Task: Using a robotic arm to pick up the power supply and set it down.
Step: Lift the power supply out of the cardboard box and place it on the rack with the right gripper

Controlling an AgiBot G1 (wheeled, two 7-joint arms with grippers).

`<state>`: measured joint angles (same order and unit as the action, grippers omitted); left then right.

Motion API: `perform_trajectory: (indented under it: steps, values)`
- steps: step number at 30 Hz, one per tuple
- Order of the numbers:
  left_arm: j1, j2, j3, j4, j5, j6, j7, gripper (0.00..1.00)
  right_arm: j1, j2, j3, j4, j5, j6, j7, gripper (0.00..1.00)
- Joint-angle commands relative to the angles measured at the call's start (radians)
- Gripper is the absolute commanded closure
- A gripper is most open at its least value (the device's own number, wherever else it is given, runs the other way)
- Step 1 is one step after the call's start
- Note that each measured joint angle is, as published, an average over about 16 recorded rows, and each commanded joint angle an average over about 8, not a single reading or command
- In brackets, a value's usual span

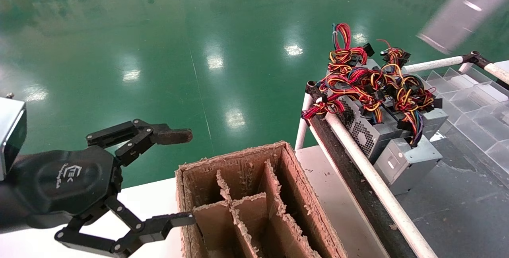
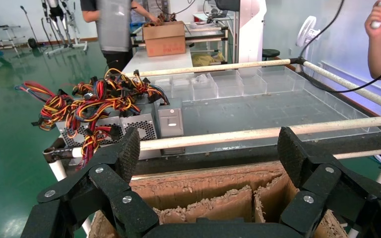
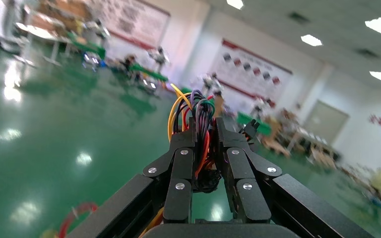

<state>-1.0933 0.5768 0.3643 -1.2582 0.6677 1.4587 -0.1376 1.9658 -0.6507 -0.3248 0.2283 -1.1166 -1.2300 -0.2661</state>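
The power supply (image 1: 465,9) shows as a blurred grey box high at the far right of the head view, off the rack. In the right wrist view my right gripper (image 3: 206,124) is shut on its wire bundle (image 3: 201,105) of red, yellow, purple and black leads, with green floor behind. The right gripper itself is out of the head view. My left gripper (image 1: 189,176) hangs open and empty at the near left, beside the cardboard box (image 1: 246,202); its fingers (image 2: 128,151) frame the box's compartments.
Several other grey supplies (image 1: 391,146) under tangled wires (image 1: 373,85) lie on the rack behind a white rail (image 1: 370,176). Clear trays (image 1: 477,103) line the rack's far side. The divided cardboard box stands on a white table (image 1: 151,202). People (image 2: 113,25) stand beyond.
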Motion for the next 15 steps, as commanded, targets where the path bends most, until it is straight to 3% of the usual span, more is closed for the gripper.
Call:
perform_trajectory:
  steps: [1, 8, 15]
  values:
    - [0.0, 0.0, 0.0, 0.0, 0.0, 0.0, 0.0, 0.0, 0.007, 0.04, -0.006, -0.028, -0.014, -0.013, -0.014, 1.0]
    - [0.0, 0.0, 0.0, 0.0, 0.0, 0.0, 0.0, 0.0, -0.034, 0.148, -0.026, -0.118, -0.046, -0.083, -0.029, 1.0]
    - [0.0, 0.0, 0.0, 0.0, 0.0, 0.0, 0.0, 0.0, -0.117, 0.189, -0.039, -0.195, -0.06, -0.201, -0.036, 1.0]
